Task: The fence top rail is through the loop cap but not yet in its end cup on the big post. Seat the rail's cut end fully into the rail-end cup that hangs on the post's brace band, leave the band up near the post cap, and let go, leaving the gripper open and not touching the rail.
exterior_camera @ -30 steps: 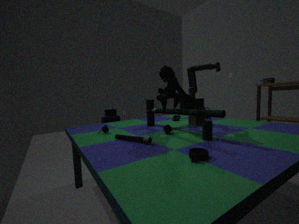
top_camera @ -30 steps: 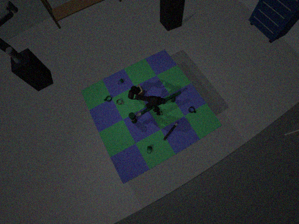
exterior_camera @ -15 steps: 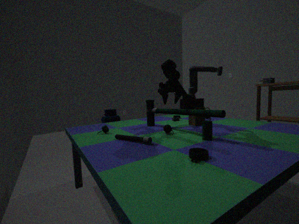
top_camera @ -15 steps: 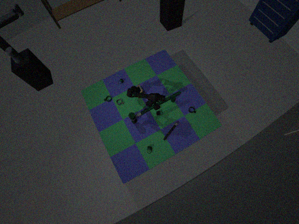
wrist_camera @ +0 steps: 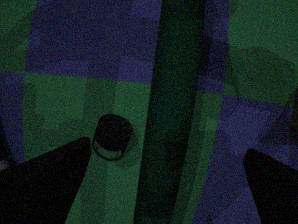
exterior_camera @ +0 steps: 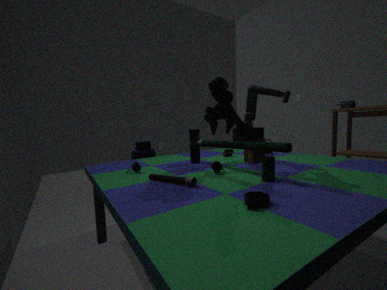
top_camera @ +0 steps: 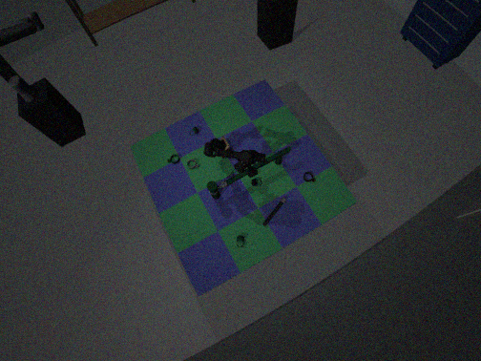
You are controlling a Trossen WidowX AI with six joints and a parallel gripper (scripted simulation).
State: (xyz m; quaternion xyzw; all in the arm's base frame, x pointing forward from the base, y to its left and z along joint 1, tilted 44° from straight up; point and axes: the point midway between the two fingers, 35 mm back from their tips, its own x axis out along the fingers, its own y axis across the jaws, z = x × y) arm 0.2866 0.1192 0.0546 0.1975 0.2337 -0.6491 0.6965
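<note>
The long green rail (top_camera: 279,154) (exterior_camera: 246,145) (wrist_camera: 172,100) runs level above the table. Its pale end (exterior_camera: 200,142) (top_camera: 222,184) meets the upper part of the big dark post (exterior_camera: 195,151) (top_camera: 213,187). The band and the end cup are too dark to make out, so how deep the rail end sits cannot be told. The rail's other part lies over the small post (exterior_camera: 268,169) (top_camera: 279,161); the loop cap is not clear. My gripper (exterior_camera: 221,133) (wrist_camera: 171,152) is open and empty. Its fingertips stand above the rail in the exterior view, one to each side of it in the wrist view, apart from it.
A dark short tube (top_camera: 274,212) (exterior_camera: 173,180) lies on the checkered table. A dark cap with a ring (wrist_camera: 113,135) lies beside the rail in the wrist view. More loose ring fittings (top_camera: 309,177) (exterior_camera: 257,200) lie around. Another arm (exterior_camera: 251,103) stands behind.
</note>
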